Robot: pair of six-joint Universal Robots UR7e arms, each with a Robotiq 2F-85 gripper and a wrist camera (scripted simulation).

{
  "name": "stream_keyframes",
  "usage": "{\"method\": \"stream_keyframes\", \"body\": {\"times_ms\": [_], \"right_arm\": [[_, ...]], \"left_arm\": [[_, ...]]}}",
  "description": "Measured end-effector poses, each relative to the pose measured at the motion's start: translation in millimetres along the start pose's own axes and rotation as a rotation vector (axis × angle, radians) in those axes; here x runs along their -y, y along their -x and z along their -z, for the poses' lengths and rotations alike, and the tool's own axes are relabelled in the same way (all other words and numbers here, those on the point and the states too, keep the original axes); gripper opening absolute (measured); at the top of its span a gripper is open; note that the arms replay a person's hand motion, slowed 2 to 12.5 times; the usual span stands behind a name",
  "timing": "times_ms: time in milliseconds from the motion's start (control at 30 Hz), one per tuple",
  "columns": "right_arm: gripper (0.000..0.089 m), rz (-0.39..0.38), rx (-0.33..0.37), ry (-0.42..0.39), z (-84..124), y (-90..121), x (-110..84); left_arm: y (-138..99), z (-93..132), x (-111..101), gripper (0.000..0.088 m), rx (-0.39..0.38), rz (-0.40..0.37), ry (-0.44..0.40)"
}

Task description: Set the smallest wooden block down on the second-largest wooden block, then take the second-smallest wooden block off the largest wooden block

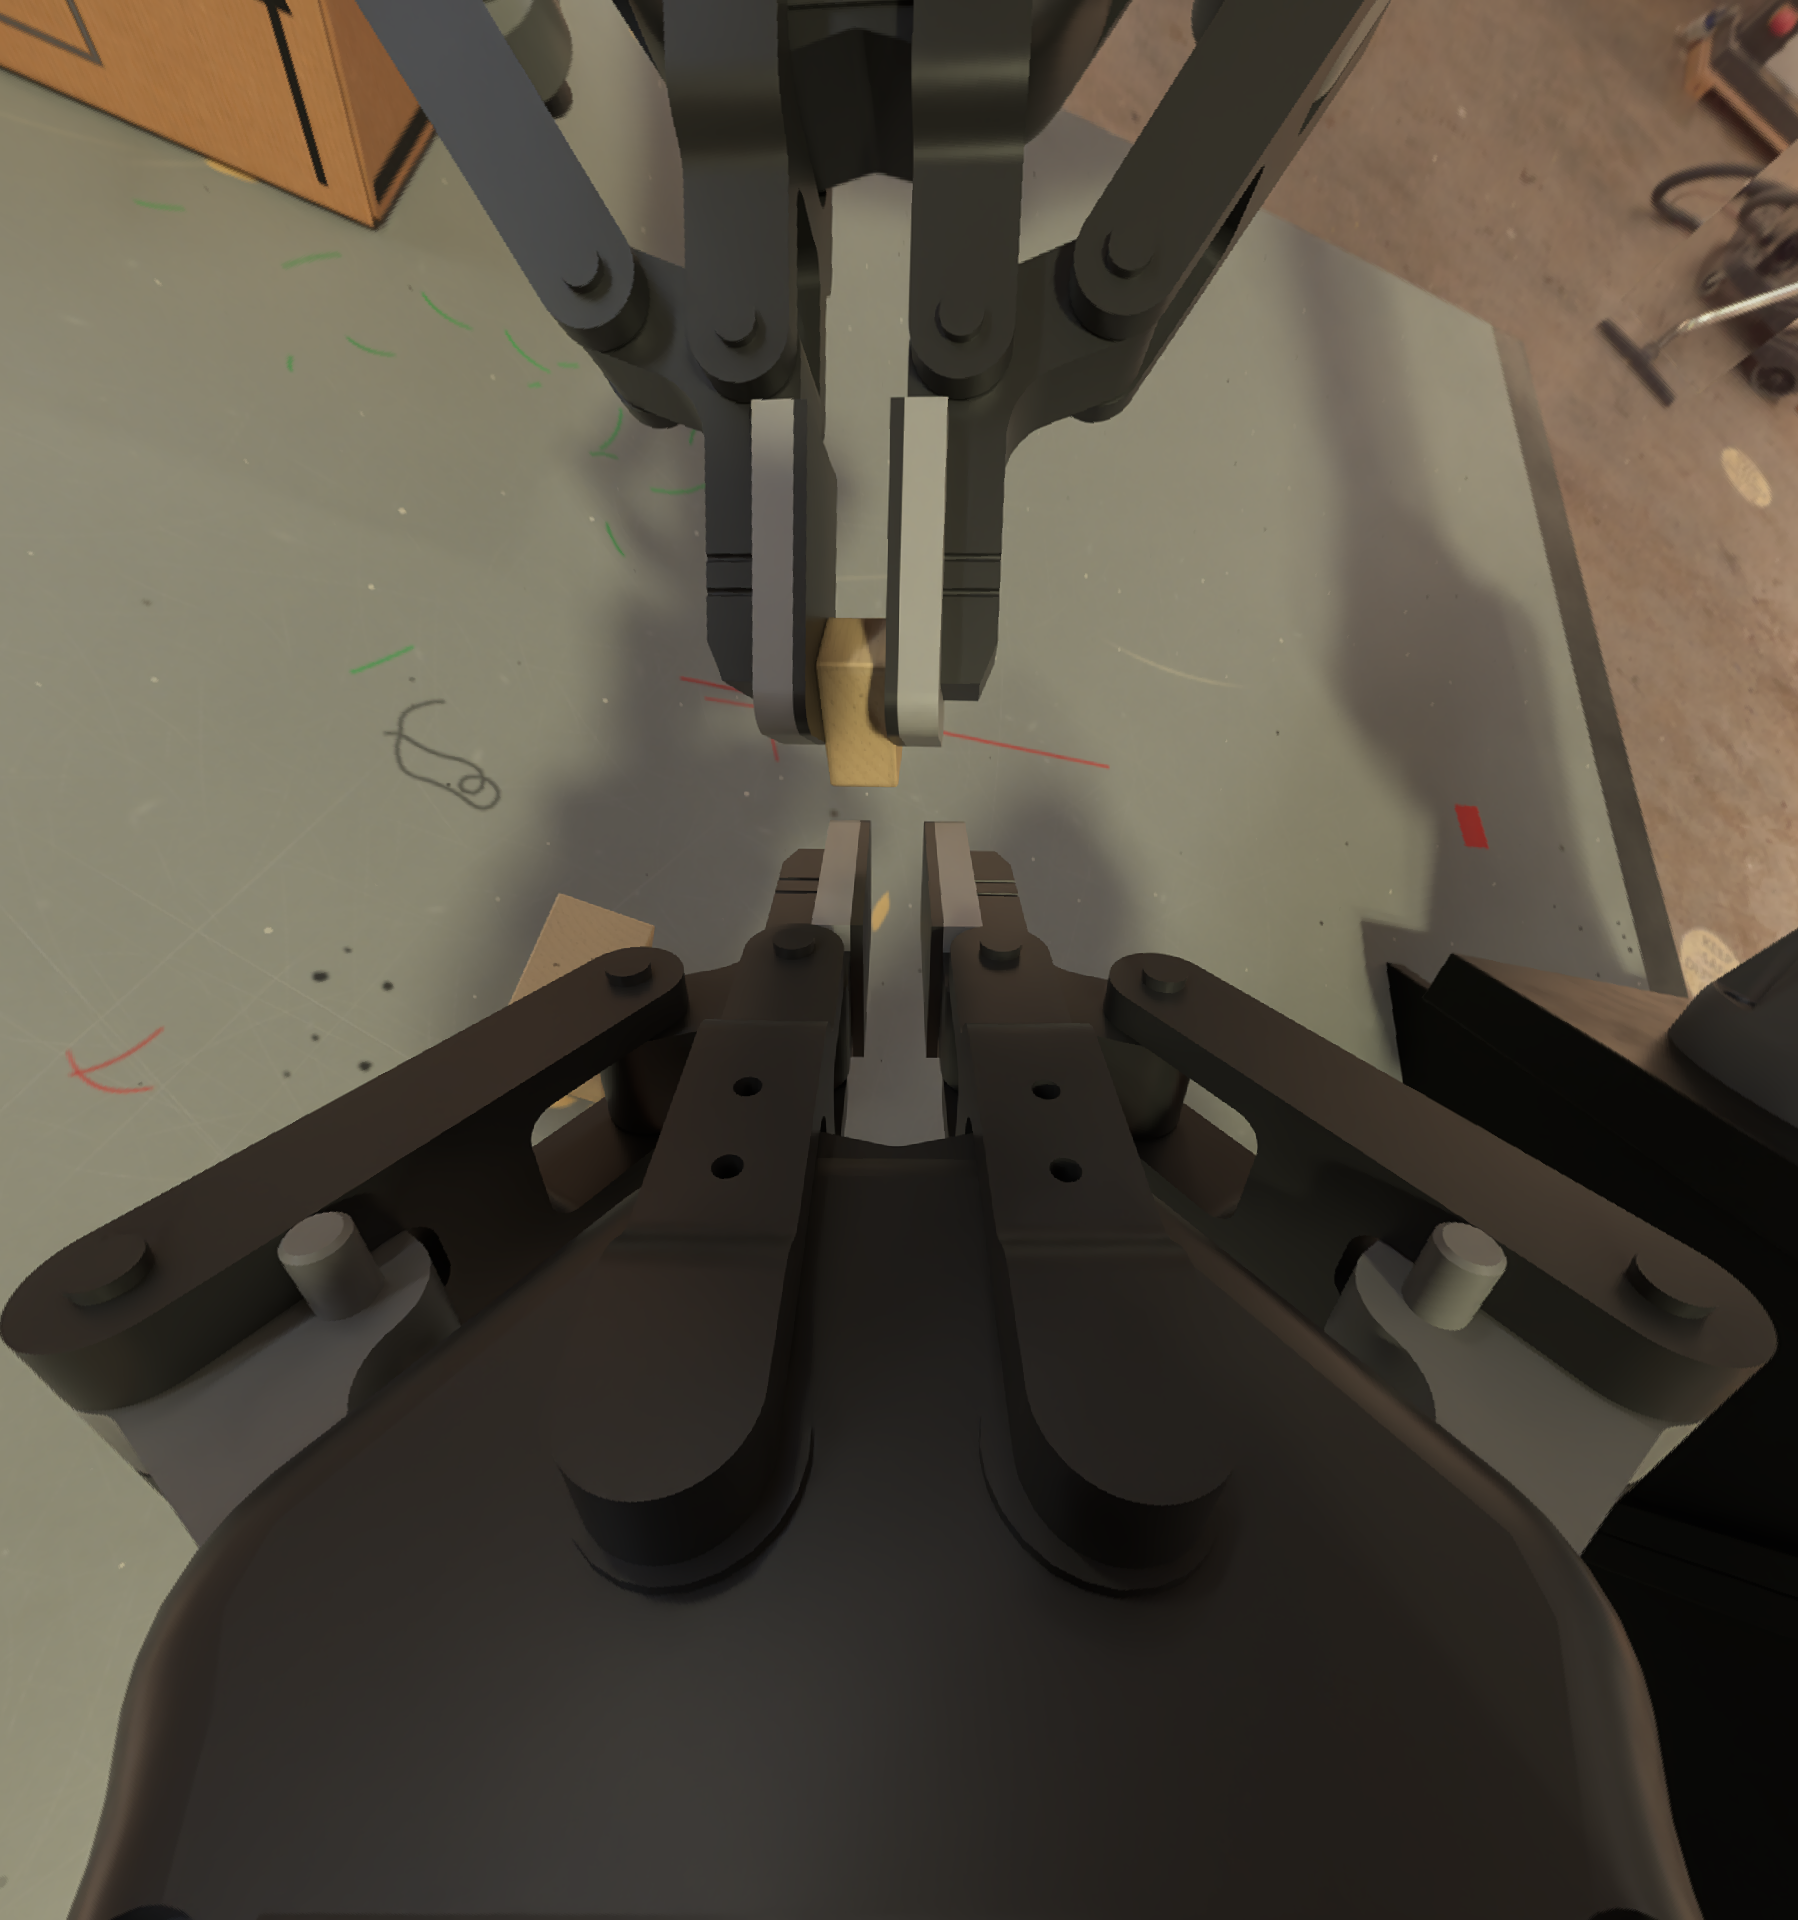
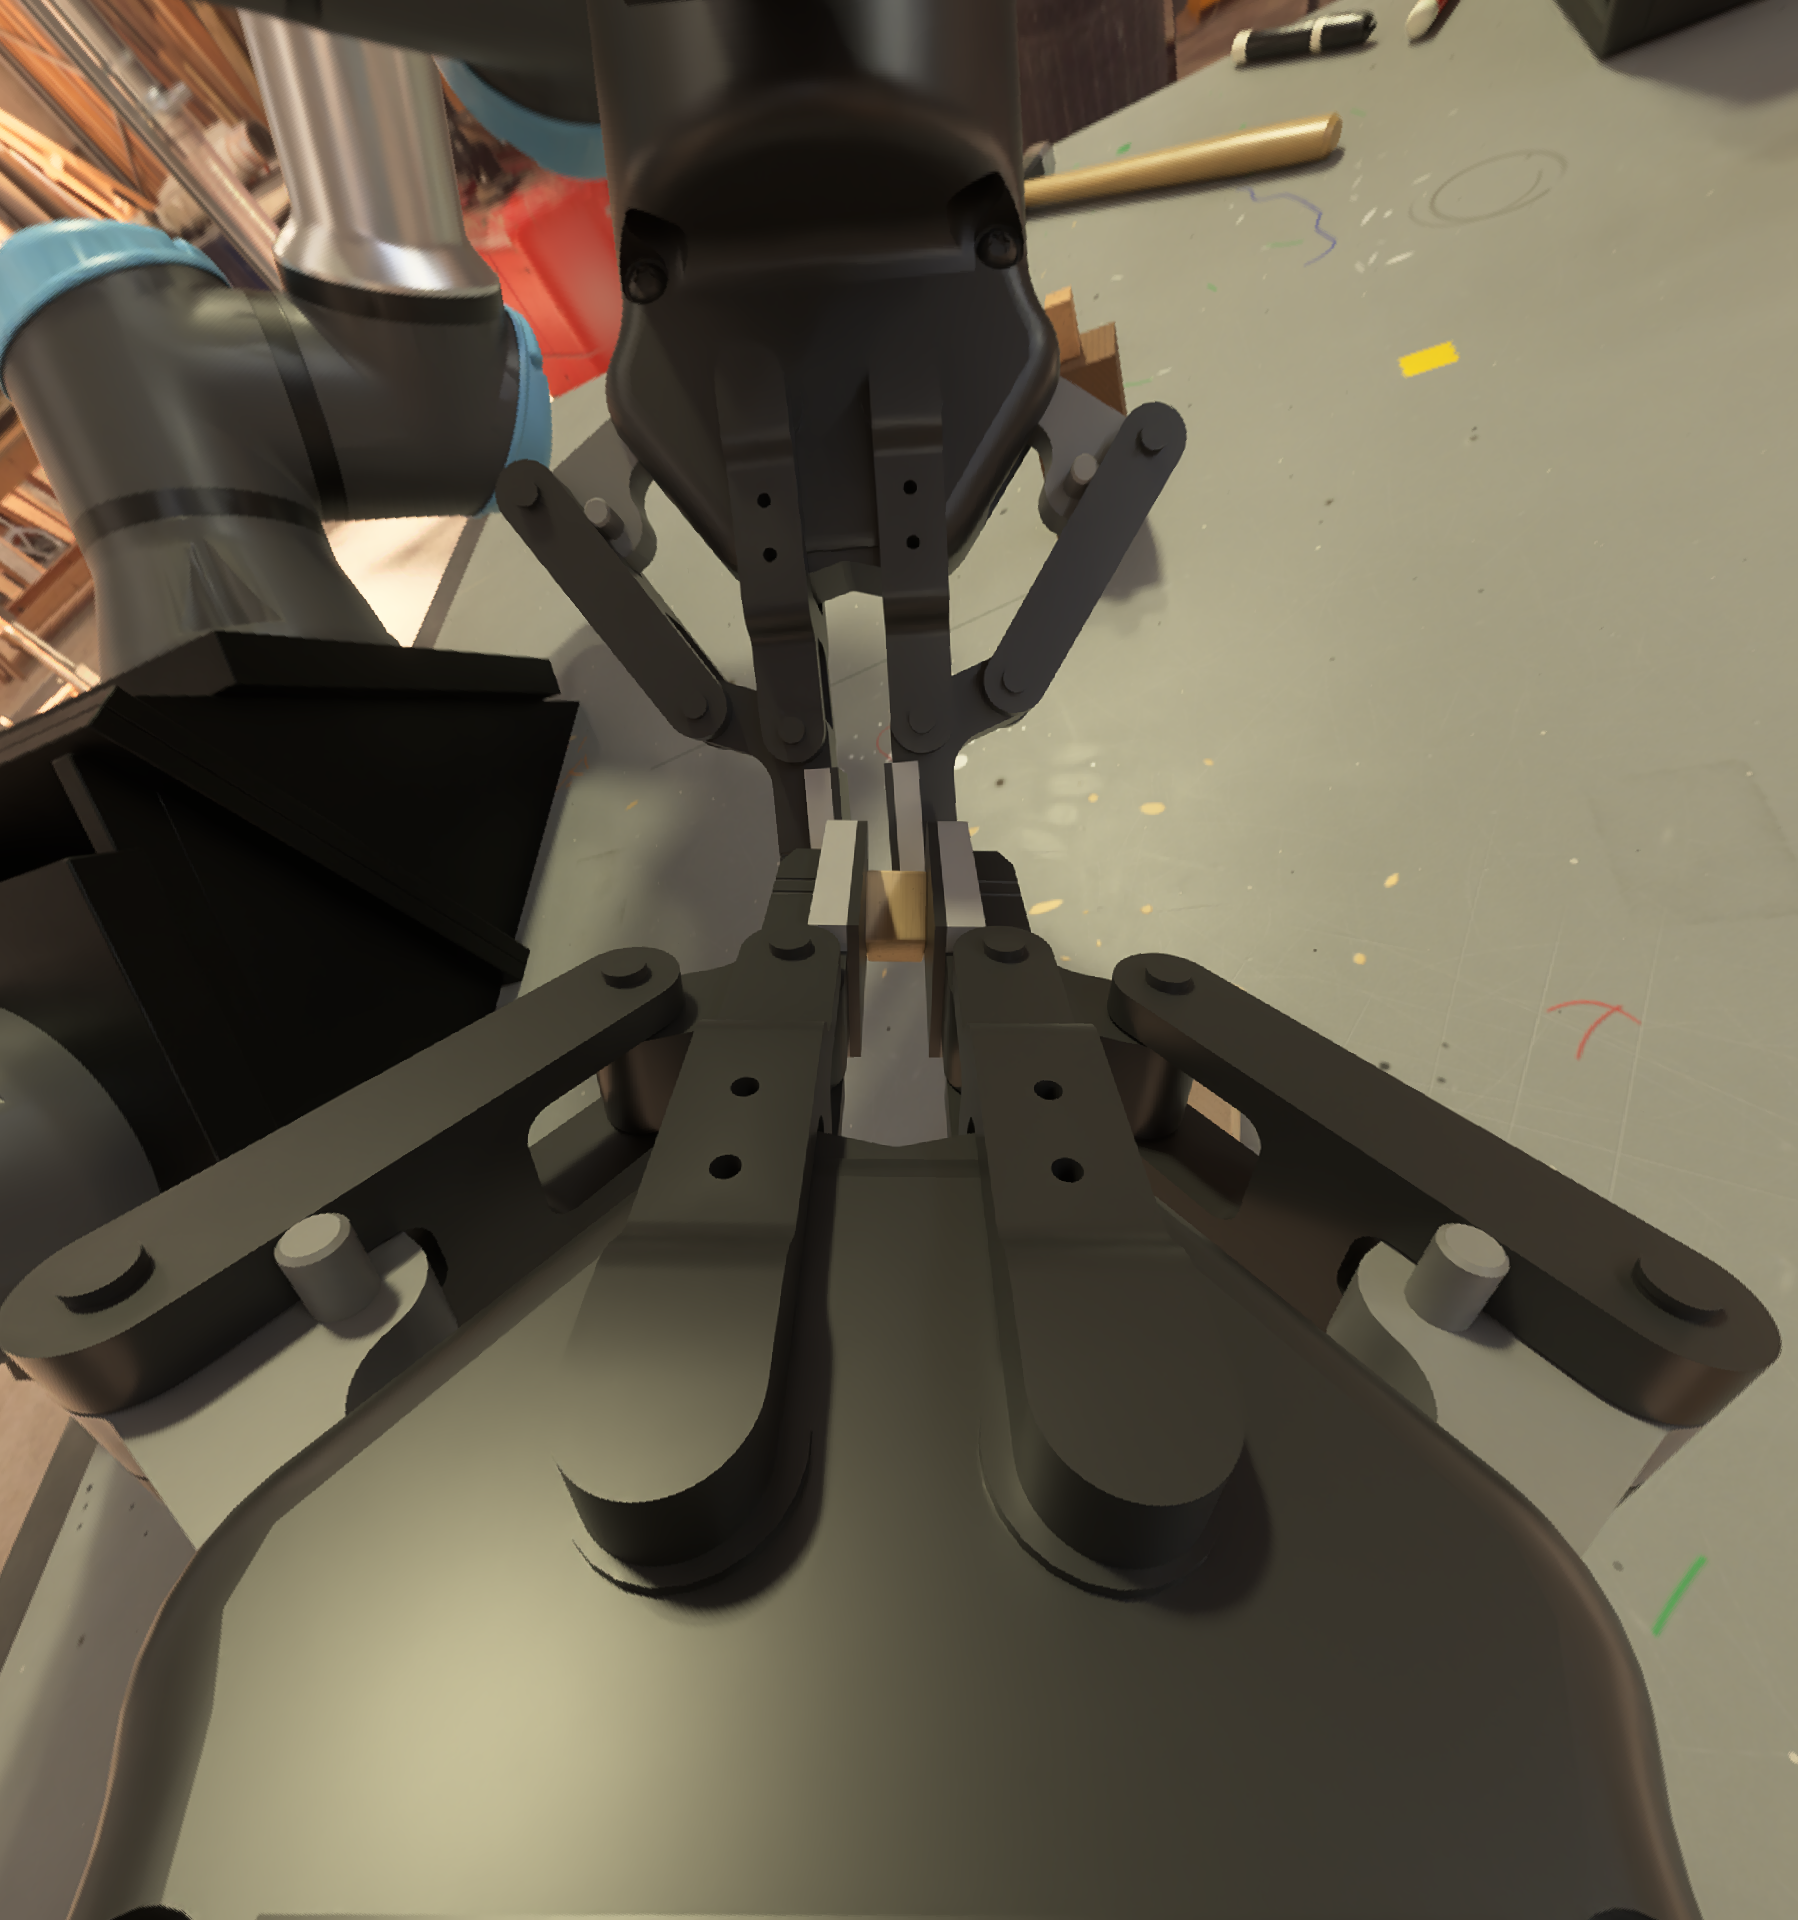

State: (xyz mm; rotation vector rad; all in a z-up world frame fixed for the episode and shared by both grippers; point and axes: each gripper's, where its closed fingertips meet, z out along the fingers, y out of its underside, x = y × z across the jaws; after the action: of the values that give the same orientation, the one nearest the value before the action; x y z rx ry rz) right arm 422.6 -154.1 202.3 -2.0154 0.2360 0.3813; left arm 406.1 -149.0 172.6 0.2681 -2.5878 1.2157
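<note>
My right gripper [image 2: 895, 873] is shut on a small light wooden block [image 2: 907, 902] and holds it above the grey table [image 2: 1394, 727]. In the left wrist view the same gripper [image 1: 849, 727] hangs from above with the block [image 1: 862, 753] sticking out below its pads. My left gripper [image 1: 895, 862] faces it tip to tip, just short of the block. Its jaws stand a narrow gap apart with nothing between them. A larger wooden block [image 1: 573, 961] lies on the table, partly hidden under my left gripper. Stacked wooden blocks [image 2: 1087, 348] show behind the left gripper.
A cardboard box [image 1: 199, 94] stands at the far left. A black housing [image 2: 251, 883] sits at the table's edge [image 1: 1560, 520]. A wooden-handled tool [image 2: 1186, 156] lies at the back, and a red bin [image 2: 542, 260] is beyond the edge. The left arm [image 2: 251, 364] is close by.
</note>
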Motion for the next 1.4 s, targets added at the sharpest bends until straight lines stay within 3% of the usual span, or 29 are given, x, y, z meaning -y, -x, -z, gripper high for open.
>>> {"method": "stream_keyframes", "body": {"times_ms": [467, 1400], "right_arm": [[0.0098, -0.022, 0.031, 0.115, -7.3, 2.0, -18.7], [0.0097, 0.004, -0.04, 0.215, -8.9, 0.7, -31.4]], "left_arm": [[-3.8, -15.1, -16.0, 0.0093, -0.012, -0.006, 0.132], [-3.7, -25.2, -24.2, 0.0092, -0.009, -0.006, 0.205]]}}
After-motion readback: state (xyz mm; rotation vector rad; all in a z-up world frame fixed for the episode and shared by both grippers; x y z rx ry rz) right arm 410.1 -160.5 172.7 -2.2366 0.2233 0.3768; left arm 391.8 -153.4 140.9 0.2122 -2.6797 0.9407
